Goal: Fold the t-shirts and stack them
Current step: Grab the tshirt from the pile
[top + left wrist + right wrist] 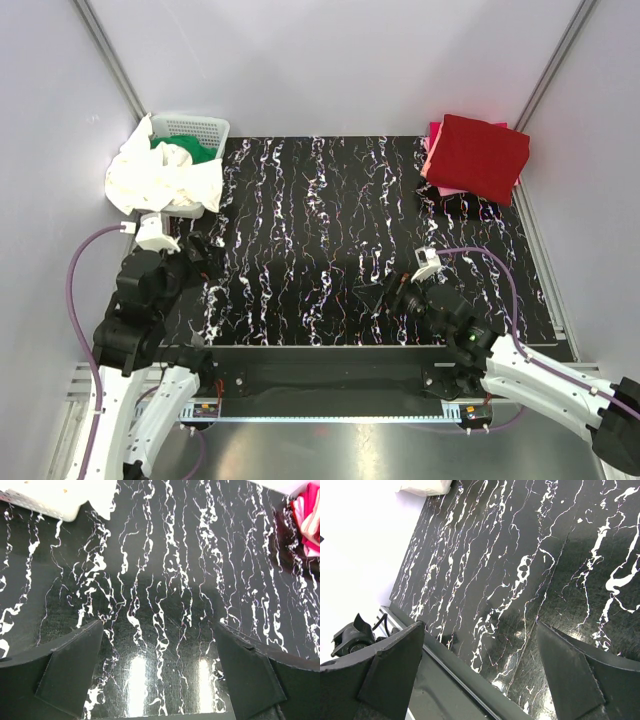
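Red t-shirt (475, 158) lies folded at the far right corner of the table (320, 220), resting on top of the pink t-shirt (431, 145), whose edges show along its left and near sides. Both form one stack, touching each other.

White t-shirt (160, 180) is crumpled, unfolded, at the far left corner. It drapes over the near and left rims of the basket (200, 127) and hangs down onto the table. Green t-shirt (190, 150) sits inside the basket, partly covered by the white one. The two groups are well apart, with bare marbled surface between them.

Left fingers (70, 680) are spread wide apart with nothing between them. They sit high over the near left part of the table, near the white t-shirt but not touching it. The left wrist view shows a basket corner at top left and the stack's folded edges at top right.

Right fingers (570, 680) are likewise spread wide and hold nothing. They hover over the near right part of the table, close to its front edge and well apart from the stack
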{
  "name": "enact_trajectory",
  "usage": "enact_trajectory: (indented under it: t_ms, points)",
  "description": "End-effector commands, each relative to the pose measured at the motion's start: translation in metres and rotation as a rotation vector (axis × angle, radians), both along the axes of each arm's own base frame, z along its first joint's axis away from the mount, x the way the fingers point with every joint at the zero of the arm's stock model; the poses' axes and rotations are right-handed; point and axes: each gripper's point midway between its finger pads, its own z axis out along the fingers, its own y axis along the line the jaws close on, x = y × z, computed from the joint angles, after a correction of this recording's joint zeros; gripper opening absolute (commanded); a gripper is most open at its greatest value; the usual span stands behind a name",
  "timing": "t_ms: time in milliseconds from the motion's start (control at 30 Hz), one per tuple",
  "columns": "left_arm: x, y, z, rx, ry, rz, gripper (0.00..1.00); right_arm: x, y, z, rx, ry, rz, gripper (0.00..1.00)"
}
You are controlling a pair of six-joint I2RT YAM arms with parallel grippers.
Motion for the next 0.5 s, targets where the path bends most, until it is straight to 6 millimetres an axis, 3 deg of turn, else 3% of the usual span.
enact_trajectory:
  t_ms: [0, 67, 167, 267, 300, 333, 367, 400, 433, 467]
  points:
    - [0.006, 0.008, 0.014, 0.012, -0.06, 0.048, 0.99, 0.007, 0.001, 0.015, 0.035, -0.03, -0.035, 1.0]
    - [0.012, 0.012, 0.014, 0.035, -0.045, 0.065, 0.99, 0.007, 0.001, 0.014, 0.033, -0.029, -0.033, 1.0]
    - [0.024, 0.01, 0.031, 0.076, -0.104, 0.041, 0.99, 0.007, 0.0, 0.014, 0.034, -0.031, -0.034, 1.0]
    - [0.038, 0.011, 0.058, 0.065, -0.217, 0.058, 0.99, 0.008, 0.0, 0.014, 0.032, -0.031, -0.036, 1.0]
    - [0.042, 0.019, 0.068, 0.06, -0.245, 0.114, 0.99, 0.008, 0.0, 0.014, 0.031, -0.032, -0.035, 1.0]
    - [0.052, 0.021, 0.065, 0.08, -0.218, 0.135, 0.99, 0.008, 0.001, 0.014, 0.032, -0.033, -0.034, 1.0]
    - [0.057, 0.028, 0.078, 0.103, -0.225, 0.168, 0.99, 0.007, 0.001, 0.014, 0.031, -0.033, -0.032, 1.0]
    - [0.063, 0.032, 0.074, 0.135, -0.186, 0.193, 0.99, 0.008, 0.001, 0.013, 0.03, -0.031, -0.034, 1.0]
    - [0.081, 0.035, 0.057, 0.177, -0.094, 0.217, 0.99, 0.008, 0.001, 0.013, 0.03, -0.031, -0.034, 1.0]
    - [0.089, 0.042, 0.071, 0.2, -0.087, 0.259, 0.99, 0.007, 0.001, 0.013, 0.028, -0.03, -0.032, 1.0]
